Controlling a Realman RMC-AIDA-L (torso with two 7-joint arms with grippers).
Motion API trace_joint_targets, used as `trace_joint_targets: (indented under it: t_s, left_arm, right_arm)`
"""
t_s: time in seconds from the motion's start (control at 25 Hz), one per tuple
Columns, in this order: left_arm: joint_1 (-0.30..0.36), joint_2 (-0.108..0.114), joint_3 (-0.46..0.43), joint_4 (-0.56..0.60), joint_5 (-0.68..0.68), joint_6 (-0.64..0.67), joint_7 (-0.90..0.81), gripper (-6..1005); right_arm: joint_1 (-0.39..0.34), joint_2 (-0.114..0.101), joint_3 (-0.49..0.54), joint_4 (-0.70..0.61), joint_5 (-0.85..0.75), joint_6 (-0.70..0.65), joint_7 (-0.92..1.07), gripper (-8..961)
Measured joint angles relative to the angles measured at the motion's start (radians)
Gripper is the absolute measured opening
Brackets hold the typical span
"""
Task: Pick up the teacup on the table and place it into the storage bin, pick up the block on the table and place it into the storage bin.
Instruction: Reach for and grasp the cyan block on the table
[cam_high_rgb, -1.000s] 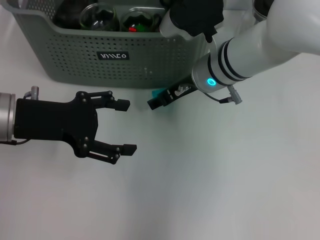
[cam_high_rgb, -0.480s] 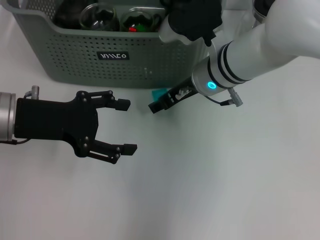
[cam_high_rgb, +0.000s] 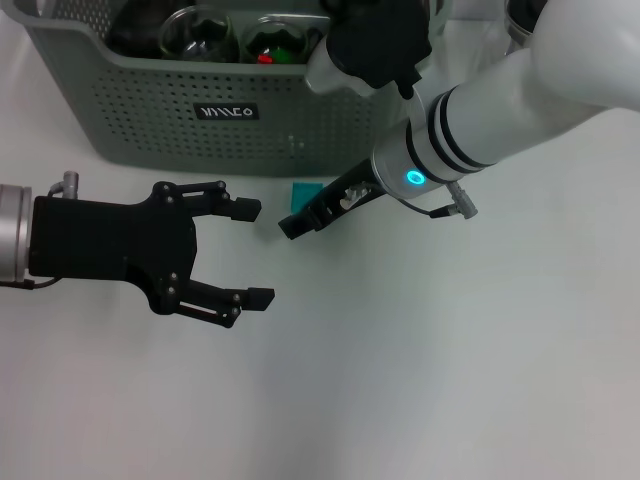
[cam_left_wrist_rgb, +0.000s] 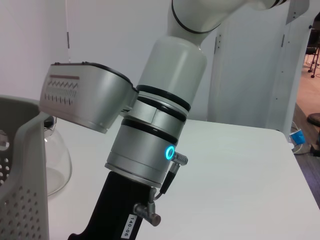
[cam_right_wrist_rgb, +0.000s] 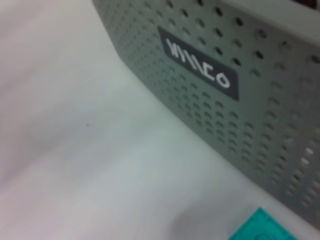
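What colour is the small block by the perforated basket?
Teal small block; clearest in the head view.

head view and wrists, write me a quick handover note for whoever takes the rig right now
Left gripper: jaws open, empty, hovering over the table in front of the storage bin, idle.
Right gripper: low over the table beside the teal block, right next to the bin's front wall. Its jaws are open, and no grasp on the block shows.
Storage bin: glassware already lies inside it; no teacup is seen on the table, so that step looks done.
Left to do: grasp the block, lift it over the bin's wall, release it inside.
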Motion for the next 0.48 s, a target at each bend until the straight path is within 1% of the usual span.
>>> trace_joint_targets:
  t_s: [0.32, 0.48]
  left_arm:
    - [0.0, 0.0, -0.003, 0.0, 0.0, 0.0, 0.0, 952]
    - [0.0, 0.001, -0.005, 0.0, 0.0, 0.0, -0.002, 952]
  right_arm:
    - [-0.001, -0.007, 0.007, -0.003, 0.001, -0.019, -0.006, 761]
    - [-0.001, -0.014, 0.013, -0.009, -0.003, -0.043, -0.008, 761]
